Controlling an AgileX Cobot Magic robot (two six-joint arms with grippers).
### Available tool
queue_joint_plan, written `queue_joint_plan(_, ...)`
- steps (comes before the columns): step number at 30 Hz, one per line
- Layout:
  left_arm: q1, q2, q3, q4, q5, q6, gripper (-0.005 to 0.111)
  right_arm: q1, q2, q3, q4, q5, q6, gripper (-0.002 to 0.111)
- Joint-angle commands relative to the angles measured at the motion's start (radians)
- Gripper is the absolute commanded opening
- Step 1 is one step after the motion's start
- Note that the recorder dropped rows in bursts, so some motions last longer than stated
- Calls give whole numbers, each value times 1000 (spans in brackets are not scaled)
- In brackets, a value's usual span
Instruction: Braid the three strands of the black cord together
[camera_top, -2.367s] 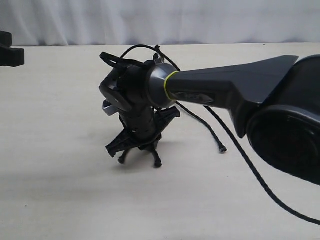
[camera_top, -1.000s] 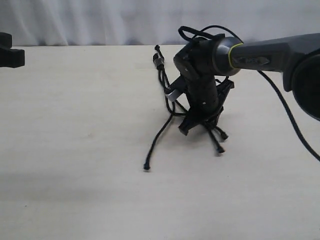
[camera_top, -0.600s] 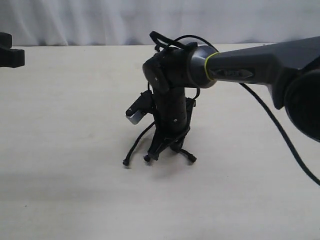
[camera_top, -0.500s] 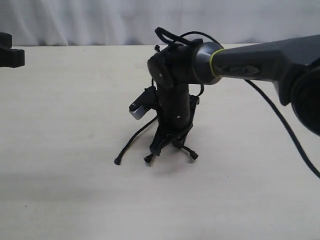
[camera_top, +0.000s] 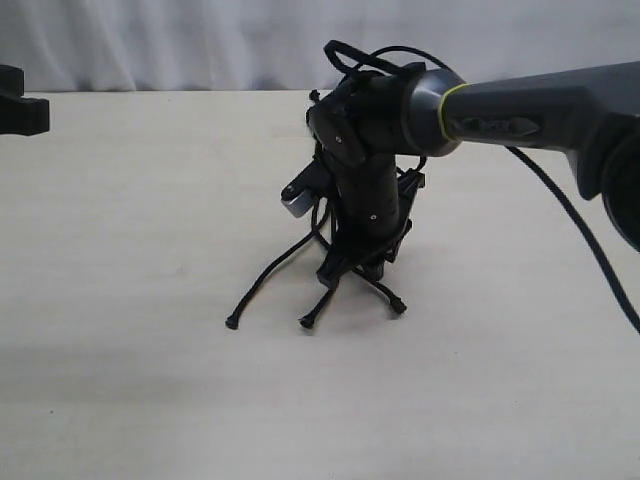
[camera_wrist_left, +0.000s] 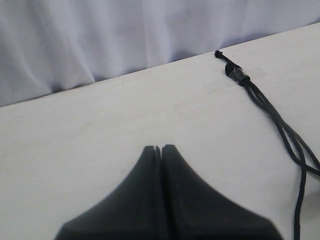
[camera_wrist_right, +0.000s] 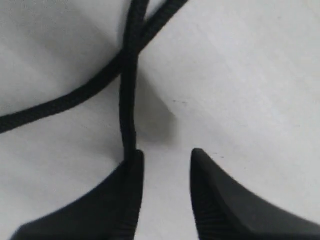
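Note:
The black cord's knotted end (camera_wrist_left: 234, 71) with its small clip lies near the table's far edge. In the exterior view my right arm mostly hides that end. The three strands fan out toward the near side, with knobby tips at left (camera_top: 232, 322), middle (camera_top: 307, 322) and right (camera_top: 399, 308). My right gripper (camera_top: 347, 277) points down over the strands, just above the table. In the right wrist view the right gripper (camera_wrist_right: 163, 159) is open. One strand (camera_wrist_right: 128, 115) runs under the side of one finger (camera_wrist_right: 131, 172) and crosses another strand (camera_wrist_right: 65, 104); nothing lies between the jaws. My left gripper (camera_wrist_left: 162, 149) is shut and empty, away from the cord.
The pale table (camera_top: 120, 220) ends at a white curtain (camera_top: 150, 40). A strip of clear tape (camera_wrist_left: 220, 82) lies beside the knotted end. A smooth black arm cable (camera_top: 580, 240) trails at the right. A black part of the left arm (camera_top: 20, 105) shows at the left edge.
My right gripper swung from right to left over the strands, then came back a little to the right. The strand tips shifted with it and now lie fanned out.

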Motion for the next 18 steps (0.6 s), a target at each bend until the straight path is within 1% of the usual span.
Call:
queue_joint_plan(1, 4, -3, 4, -11, -8, -6, 0, -4, -8, 3, -12, 2, 55, 55)
queue_joint_plan(2, 4, -3, 4, -11, -8, -6, 0, -4, -11, 3, -20, 0, 66, 62)
queue_joint_plan(4, 4, -3, 4, -11, -8, -6, 0, -4, -26, 3, -34, 12, 66, 70)
queue_joint_plan(6, 4, -3, 4, -11, -8, -6, 0, -4, -63, 3, -34, 22, 66, 72)
queue_joint_plan(8, 4, -3, 4, -11, -8, -6, 0, -4, -123, 3, -29, 34, 93, 70)
queue_joint_plan(10, 4, -3, 4, -13, -8, -6, 0, -4, -190, 3, -21, 40, 98, 63)
queue_joint_plan(13, 4, -5, 4, -31, -12, -4, 0, -4, -311, 9, 24, 5, 126, 44)
queue_joint_plan(15, -5, -21, 8, -31, -12, -5, 0, -4, -411, 43, 21, -79, 183, 29)
queue_joint_plan(18, -37, -88, 57, -31, -87, -5, 0, -4, -573, 144, 18, -257, 251, 8)
